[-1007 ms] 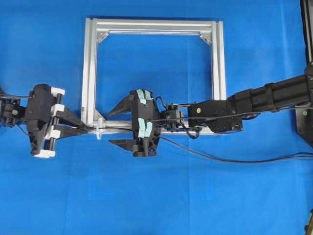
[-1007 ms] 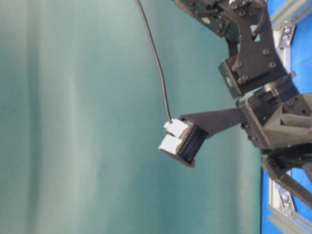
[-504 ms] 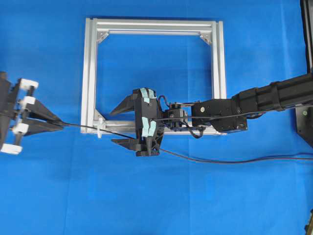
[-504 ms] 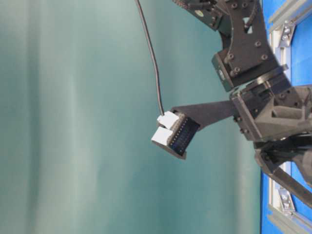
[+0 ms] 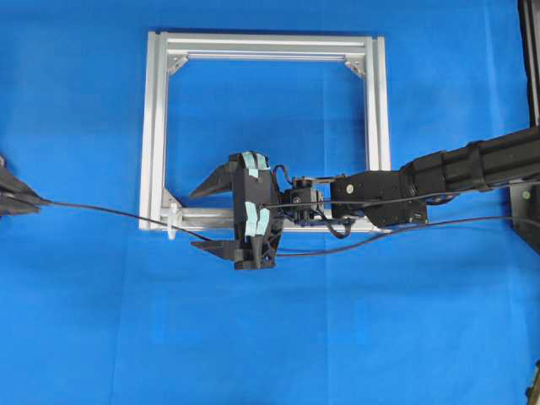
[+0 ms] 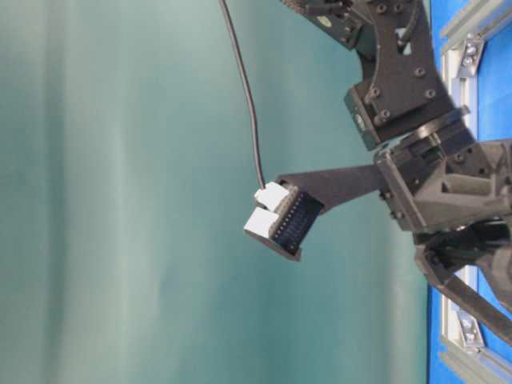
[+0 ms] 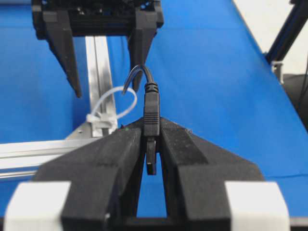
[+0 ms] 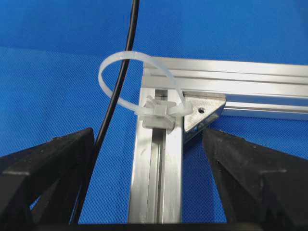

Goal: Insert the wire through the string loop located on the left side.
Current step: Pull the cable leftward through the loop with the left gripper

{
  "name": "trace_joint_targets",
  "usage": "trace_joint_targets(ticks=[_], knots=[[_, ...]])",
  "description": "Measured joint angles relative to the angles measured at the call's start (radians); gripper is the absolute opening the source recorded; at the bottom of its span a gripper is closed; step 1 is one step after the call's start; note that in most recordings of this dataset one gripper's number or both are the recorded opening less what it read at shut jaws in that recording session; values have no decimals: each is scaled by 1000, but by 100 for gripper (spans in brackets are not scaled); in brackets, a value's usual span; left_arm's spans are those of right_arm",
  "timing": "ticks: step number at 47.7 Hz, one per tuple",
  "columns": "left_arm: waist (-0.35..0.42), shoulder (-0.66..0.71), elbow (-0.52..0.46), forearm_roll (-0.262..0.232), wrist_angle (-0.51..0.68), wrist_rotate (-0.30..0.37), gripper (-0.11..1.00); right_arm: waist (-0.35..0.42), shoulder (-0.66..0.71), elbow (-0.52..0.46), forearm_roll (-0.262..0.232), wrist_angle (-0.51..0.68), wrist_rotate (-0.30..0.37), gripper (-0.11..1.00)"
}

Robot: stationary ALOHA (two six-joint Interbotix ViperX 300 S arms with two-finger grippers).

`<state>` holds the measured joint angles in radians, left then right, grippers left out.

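No writing shows on wire (image 7: pixel 151 110) or string loop (image 8: pixel 139 84).

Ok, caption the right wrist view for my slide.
Black wire threaded through the white string loop on the aluminium frame corner.

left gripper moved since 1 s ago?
Yes. The left gripper, shut on the wire, has pulled left, away from the frame, to the overhead view's edge.

We see a square silver aluminium frame (image 5: pixel 154 126) lying flat on the blue surface (image 5: pixel 253 337), with triangular corner brackets (image 5: pixel 176 62) inside its corners.
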<state>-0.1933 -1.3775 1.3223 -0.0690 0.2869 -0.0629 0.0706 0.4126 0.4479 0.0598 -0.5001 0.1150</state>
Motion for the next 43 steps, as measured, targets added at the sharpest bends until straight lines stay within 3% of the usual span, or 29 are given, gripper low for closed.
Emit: trace_joint_targets(ticks=[14, 43], knots=[[54, -84, -46, 3, 103, 12, 6, 0, -5, 0, 0, 0, 0, 93], [51, -60, -41, 3, 57, 21, 6, 2, -5, 0, 0, 0, 0, 93]])
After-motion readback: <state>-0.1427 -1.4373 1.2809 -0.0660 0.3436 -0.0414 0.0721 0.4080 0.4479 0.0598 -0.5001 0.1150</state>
